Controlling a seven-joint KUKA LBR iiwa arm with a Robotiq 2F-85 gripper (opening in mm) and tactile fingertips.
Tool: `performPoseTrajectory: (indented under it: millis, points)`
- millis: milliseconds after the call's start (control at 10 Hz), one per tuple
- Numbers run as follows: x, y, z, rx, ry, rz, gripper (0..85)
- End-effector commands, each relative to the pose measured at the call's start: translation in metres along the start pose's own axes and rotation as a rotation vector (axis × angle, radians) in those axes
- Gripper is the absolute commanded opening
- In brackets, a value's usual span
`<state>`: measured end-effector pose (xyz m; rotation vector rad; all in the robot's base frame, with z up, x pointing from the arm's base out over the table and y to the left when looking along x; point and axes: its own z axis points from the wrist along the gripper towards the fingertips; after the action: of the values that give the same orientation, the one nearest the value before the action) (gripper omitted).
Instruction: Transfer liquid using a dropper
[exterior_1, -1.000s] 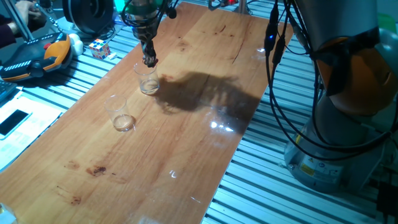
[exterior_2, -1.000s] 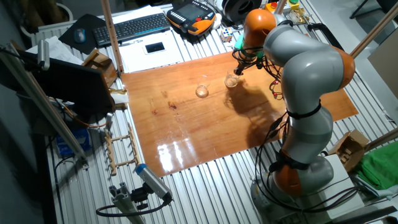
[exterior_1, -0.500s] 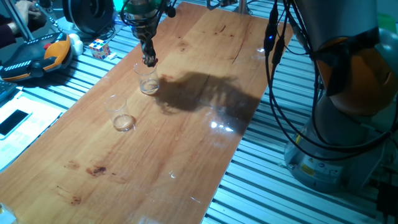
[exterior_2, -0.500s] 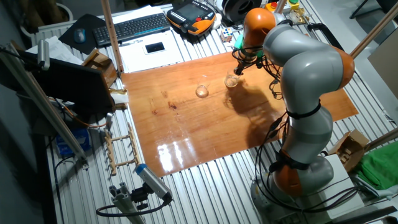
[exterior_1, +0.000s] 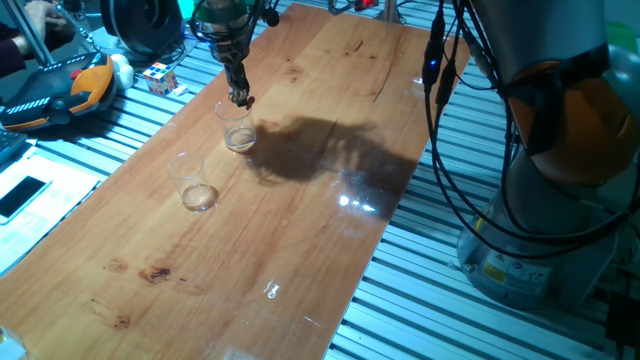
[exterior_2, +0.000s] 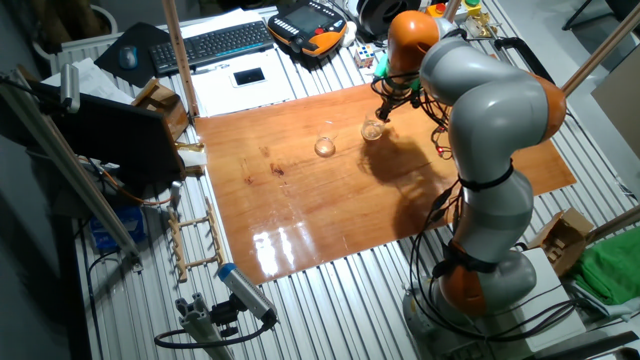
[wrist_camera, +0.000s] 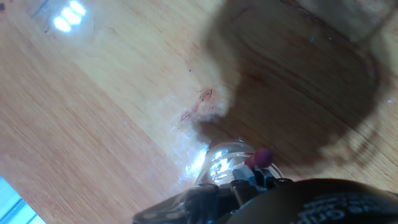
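Note:
My gripper (exterior_1: 240, 96) hangs just above the rim of a clear glass tumbler (exterior_1: 237, 130) at the far left of the wooden table (exterior_1: 300, 210). It is shut on the dropper (exterior_1: 248, 101), of which only the small red bulb shows. In the hand view the red bulb (wrist_camera: 263, 155) sits at my fingertips over the glass rim (wrist_camera: 222, 157); the tube is hidden. A second tumbler (exterior_1: 193, 183) stands nearer the camera. A faint yellowish liquid (exterior_1: 240, 142) lies in the far glass. The other fixed view shows the gripper (exterior_2: 381, 112) over the same glass (exterior_2: 372, 130).
A Rubik's cube (exterior_1: 160, 77) and an orange-black pendant (exterior_1: 62, 88) lie off the table's left edge, with a phone (exterior_1: 22, 195) nearer. The robot base (exterior_1: 540, 240) stands at the right. A keyboard (exterior_2: 215, 45) is beyond the table.
My gripper has stayed still over the far glass, and the dropper's red bulb now shows at its fingertips. The glasses have not moved.

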<state>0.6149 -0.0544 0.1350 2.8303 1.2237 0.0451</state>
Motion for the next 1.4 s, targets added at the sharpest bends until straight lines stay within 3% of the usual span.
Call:
performPoseTrajectory:
  millis: [0,200,600,1300]
  points:
    - [-0.0001,0.0,0.0002,-0.002,0.002,0.0,1.0]
    - [-0.0001,0.0,0.0005,-0.007,0.013,0.0,1.7]
    - [0.0009,-0.0003,0.0021,-0.009,0.032,0.018,13.3]
    - [0.002,-0.0003,0.005,-0.001,0.038,0.068,15.0]
